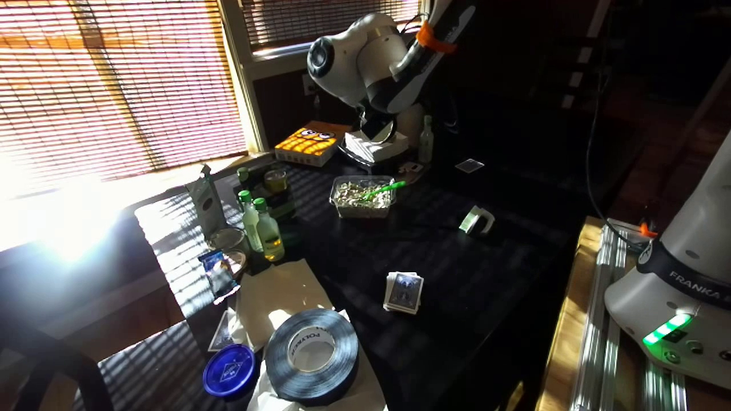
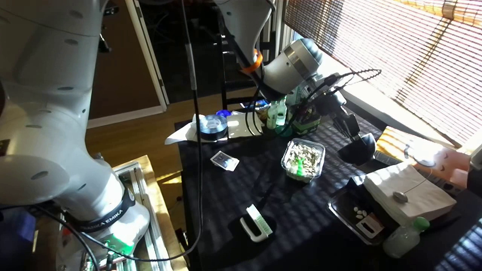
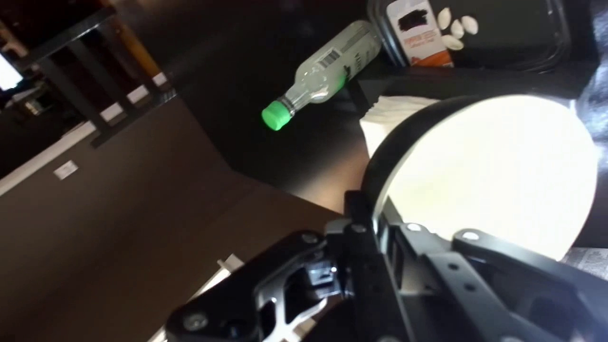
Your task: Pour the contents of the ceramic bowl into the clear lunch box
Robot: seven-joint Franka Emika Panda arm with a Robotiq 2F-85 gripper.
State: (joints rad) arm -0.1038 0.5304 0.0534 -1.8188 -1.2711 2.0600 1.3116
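My gripper (image 3: pixel 378 216) is shut on the rim of the ceramic bowl (image 3: pixel 494 166), one finger inside and one outside. The bowl's inside is cream-white and overexposed in the wrist view, so I cannot tell what it holds. In an exterior view the bowl (image 2: pixel 356 152) shows its dark outer side and hangs tilted from the gripper (image 2: pixel 354 131), above the table and right of the lunch box. The clear lunch box (image 1: pixel 365 212) stands apart from the bowl, with pale chopped food and a green utensil in it. The lunch box also shows in an exterior view (image 2: pixel 321 162).
A black tray (image 2: pixel 339 216) with white napkins (image 2: pixel 410 188), a card and several seeds lies near the bowl. A green-capped bottle (image 2: pixel 403 239) stands beside it. An orange box (image 1: pixel 308 142), grouped bottles (image 1: pixel 268 234), a brush (image 1: pixel 477 220) and cards (image 1: pixel 404 292) are around.
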